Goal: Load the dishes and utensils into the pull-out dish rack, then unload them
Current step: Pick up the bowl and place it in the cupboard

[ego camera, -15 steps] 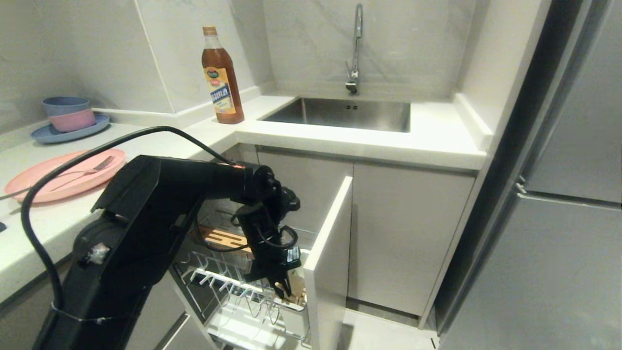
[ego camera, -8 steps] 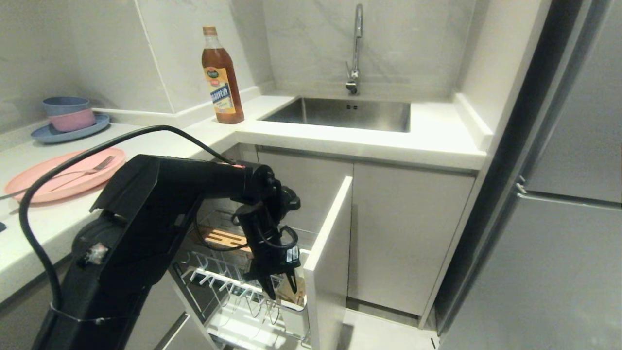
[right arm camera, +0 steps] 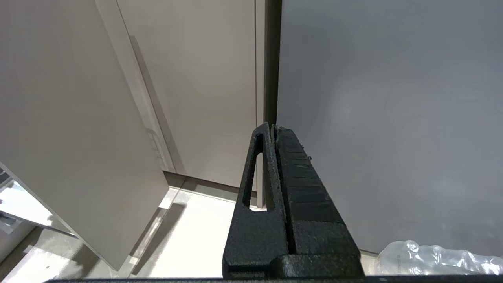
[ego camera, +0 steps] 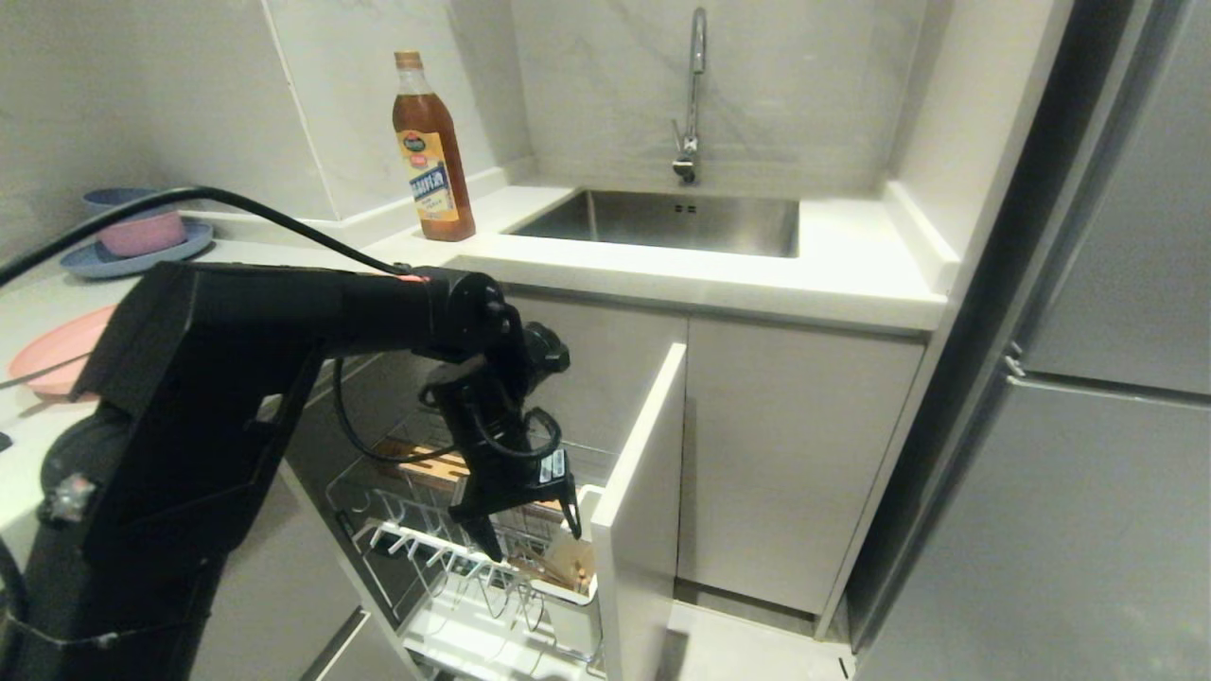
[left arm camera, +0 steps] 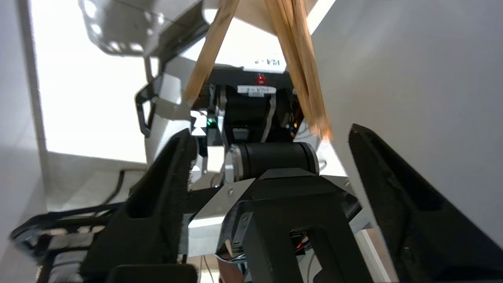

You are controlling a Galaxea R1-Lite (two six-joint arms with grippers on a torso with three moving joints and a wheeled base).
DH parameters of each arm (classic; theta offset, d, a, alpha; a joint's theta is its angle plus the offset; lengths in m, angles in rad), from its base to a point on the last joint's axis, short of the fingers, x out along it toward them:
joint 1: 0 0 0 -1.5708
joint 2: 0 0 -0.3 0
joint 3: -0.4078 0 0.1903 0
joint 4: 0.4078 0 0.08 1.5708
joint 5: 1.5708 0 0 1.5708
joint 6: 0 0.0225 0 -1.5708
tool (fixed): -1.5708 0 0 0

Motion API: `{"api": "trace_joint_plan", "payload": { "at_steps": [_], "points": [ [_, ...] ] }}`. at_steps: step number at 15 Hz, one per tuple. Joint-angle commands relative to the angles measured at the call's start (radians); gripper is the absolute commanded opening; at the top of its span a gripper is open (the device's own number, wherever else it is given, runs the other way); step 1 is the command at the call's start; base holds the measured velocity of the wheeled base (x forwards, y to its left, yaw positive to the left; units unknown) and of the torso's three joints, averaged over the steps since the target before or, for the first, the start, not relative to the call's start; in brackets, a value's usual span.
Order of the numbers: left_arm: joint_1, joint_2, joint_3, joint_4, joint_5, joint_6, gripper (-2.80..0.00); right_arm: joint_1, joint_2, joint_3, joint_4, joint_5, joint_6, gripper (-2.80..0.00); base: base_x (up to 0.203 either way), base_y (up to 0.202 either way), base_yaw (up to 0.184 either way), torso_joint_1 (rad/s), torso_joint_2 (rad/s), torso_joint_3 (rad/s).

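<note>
My left gripper (ego camera: 533, 537) hangs open just above the white utensil caddy (ego camera: 572, 610) at the front of the pull-out dish rack (ego camera: 426, 530). Nothing is between its fingers. The pale wooden chopsticks (ego camera: 568, 567) stand loose in the caddy, against the rack's grey front panel (ego camera: 643, 492). In the left wrist view the chopsticks (left arm camera: 302, 59) spread apart beyond the open left gripper (left arm camera: 271, 131). On the counter, my arm hides most of the pink plate (ego camera: 52, 355), where a short end of the fork (ego camera: 38, 378) shows. My right gripper (right arm camera: 273, 131) is shut and parked low, over the floor.
A brown oil bottle (ego camera: 432, 151) stands on the counter beside the steel sink (ego camera: 672, 219) with its faucet (ego camera: 693, 95). A blue plate with stacked bowls (ego camera: 132, 248) sits at the far left. The fridge (ego camera: 1088, 426) fills the right side. A wooden strip (ego camera: 426, 461) lies across the rack's back.
My left gripper opened and let go of the chopsticks, which stay in the caddy. It rose a little, and the arm swung up and left over the pink plate.
</note>
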State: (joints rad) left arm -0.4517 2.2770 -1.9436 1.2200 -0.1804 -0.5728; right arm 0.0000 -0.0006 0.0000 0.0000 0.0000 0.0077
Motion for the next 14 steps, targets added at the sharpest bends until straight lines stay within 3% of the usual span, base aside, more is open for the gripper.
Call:
{"api": "trace_joint_plan", "payload": {
  "at_steps": [1,6,7,8,14],
  "points": [
    [-0.001,-0.083,0.0,0.019,0.012,-0.004,0.0,0.0,0.001,0.0,0.0,0.0,0.0,-2.8,0.0,0.0,0.0,0.0,0.0,0.0],
    [-0.008,-0.279,0.01,0.098,0.041,-0.006,0.0,0.0,0.001,0.0,0.0,0.0,0.0,-2.8,0.0,0.0,0.0,0.0,0.0,0.0],
    [-0.008,-0.325,0.017,0.113,0.045,-0.005,-1.79,0.0,0.001,0.0,0.0,0.0,0.0,-2.8,0.0,0.0,0.0,0.0,0.0,0.0],
    [-0.009,-0.375,0.029,0.124,0.051,-0.004,-2.8,0.0,0.001,0.0,0.0,0.0,0.0,-2.8,0.0,0.0,0.0,0.0,0.0,0.0],
    [-0.03,-0.685,0.089,0.136,0.157,-0.021,-2.8,0.0,0.001,0.0,0.0,0.0,0.0,-2.8,0.0,0.0,0.0,0.0,0.0,0.0]
  ]
}}
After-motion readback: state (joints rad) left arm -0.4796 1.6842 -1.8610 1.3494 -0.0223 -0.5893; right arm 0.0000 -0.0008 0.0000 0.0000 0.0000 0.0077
